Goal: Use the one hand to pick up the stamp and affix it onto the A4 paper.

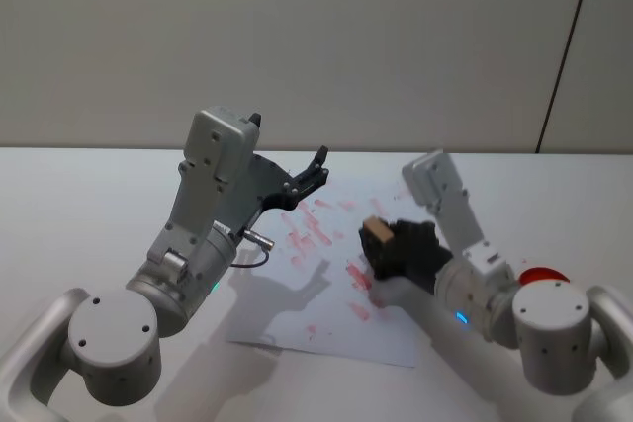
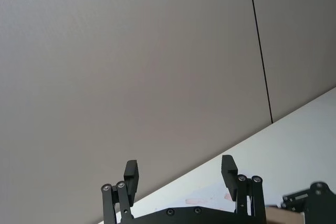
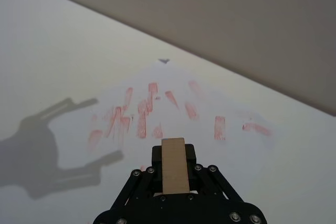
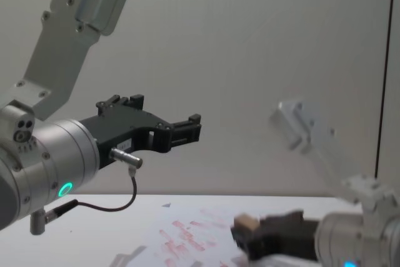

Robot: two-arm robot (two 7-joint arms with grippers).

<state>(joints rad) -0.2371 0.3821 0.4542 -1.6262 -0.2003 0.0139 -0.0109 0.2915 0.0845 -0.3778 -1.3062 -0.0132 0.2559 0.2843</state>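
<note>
So the right gripper [image 1: 388, 244] is pinching the stamp [image 3: 174, 163] low over the A4 paper [image 1: 326, 323] near its 2 o'clock side, I'd guess to carry it off and set it down, while the left gripper [image 1: 316, 170] hangs spread open at 12 o'clock, out of the way.

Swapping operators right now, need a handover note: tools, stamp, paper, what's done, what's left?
Right tool: shut on the stamp, low over the right part of the paper, apparently not touching it.
Left tool: open, empty, raised high near the paper's far edge, idle.
Done: stamp is picked up; the paper already carries many red imprints.
Left: carry the stamp off to the right, then set it down.
</note>
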